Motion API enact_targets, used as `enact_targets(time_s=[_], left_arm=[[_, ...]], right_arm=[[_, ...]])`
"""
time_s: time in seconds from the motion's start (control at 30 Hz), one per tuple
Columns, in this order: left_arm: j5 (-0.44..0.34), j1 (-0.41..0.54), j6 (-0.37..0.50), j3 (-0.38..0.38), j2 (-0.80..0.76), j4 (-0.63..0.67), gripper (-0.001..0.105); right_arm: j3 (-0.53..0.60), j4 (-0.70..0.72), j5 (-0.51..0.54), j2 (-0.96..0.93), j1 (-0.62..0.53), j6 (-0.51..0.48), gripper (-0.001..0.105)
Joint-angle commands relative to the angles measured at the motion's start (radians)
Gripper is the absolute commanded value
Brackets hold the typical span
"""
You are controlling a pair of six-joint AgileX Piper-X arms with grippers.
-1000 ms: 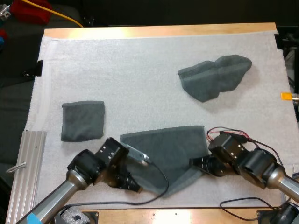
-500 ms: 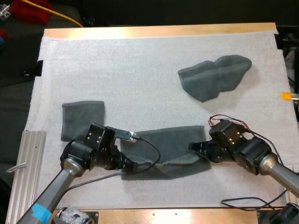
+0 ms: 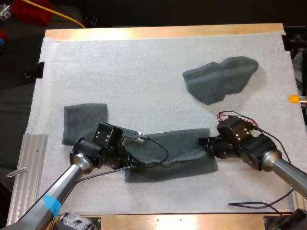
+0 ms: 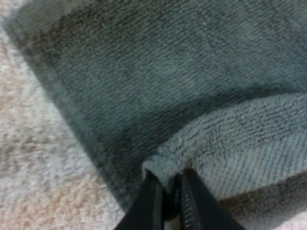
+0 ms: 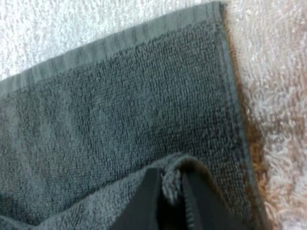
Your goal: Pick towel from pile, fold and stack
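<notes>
While the left claw (image 4: 168, 181) pinches one folded-over corner of the middle towel (image 3: 178, 149), the right claw (image 5: 170, 184) grips the other.

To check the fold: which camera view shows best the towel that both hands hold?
The high view: almost the whole towel lies there, half folded, between the left hand and the right hand. Each wrist view shows one pinched corner of it above the lower layer.
</notes>
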Motion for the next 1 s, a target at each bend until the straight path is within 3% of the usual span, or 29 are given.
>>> enact_targets(time_s=[0.0,0.23,0.47,0.97], left_arm=[[-0.039,0.001,0.004,-0.008,-0.003,-0.011,0.000],[-0.096,0.001,0.002,-0.008,-0.003,-0.031,0.000],[-0.102,0.001,-0.009,-0.008,-0.003,-0.087,0.000],[-0.140,0.001,-0.009,-0.008,-0.003,-0.118,0.001]], right_arm=[[-0.007,-0.021,-0.004,0.006,-0.006,-0.016,0.001],[-0.007,-0.078,0.005,0.035,-0.006,-0.016,0.001],[-0.007,-0.140,0.023,0.062,-0.006,-0.016,0.001],[-0.007,-0.141,0.091,0.061,-0.006,-0.016,0.001]])
